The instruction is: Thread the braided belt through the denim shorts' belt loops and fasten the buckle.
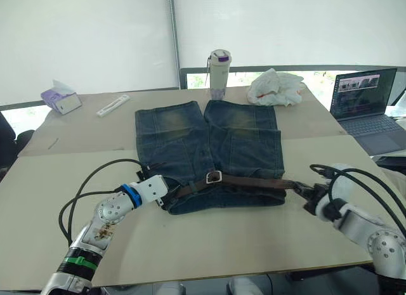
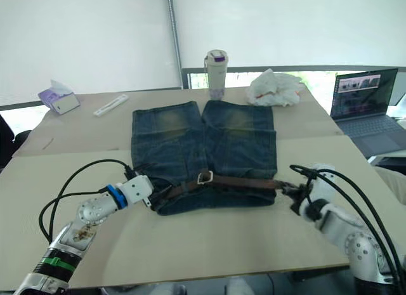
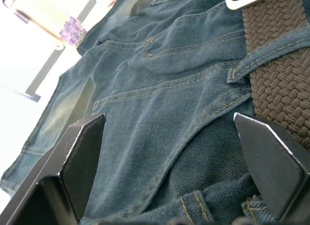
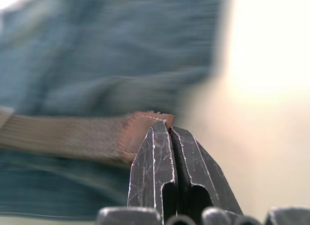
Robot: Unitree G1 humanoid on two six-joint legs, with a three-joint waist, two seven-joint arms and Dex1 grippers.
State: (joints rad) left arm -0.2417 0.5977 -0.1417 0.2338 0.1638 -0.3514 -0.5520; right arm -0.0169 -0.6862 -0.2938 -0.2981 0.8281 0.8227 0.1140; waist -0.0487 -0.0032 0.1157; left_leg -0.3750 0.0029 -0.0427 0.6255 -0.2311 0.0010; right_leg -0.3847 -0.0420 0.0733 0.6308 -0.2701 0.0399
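Observation:
The denim shorts (image 1: 209, 149) lie flat on the table, waistband toward me. Along the waistband runs the braided belt (image 1: 254, 181), under a belt loop (image 3: 252, 63), with the silver buckle (image 1: 214, 176) near the middle. My left gripper (image 1: 166, 192) is open at the waistband's left corner, its fingers (image 3: 85, 152) spread over the denim beside the belt (image 3: 286, 84). My right gripper (image 1: 297, 188) sits at the right edge of the shorts. It is shut on the belt's reddish tip (image 4: 140, 128), pinching its very end.
At the table's far side stand a white tumbler (image 1: 219, 65), a crumpled white bag (image 1: 276, 89), a tissue box (image 1: 60, 98) and a white strip (image 1: 113, 105). An open laptop (image 1: 368, 101) stands at the right. Black cables (image 1: 89, 184) loop from both arms.

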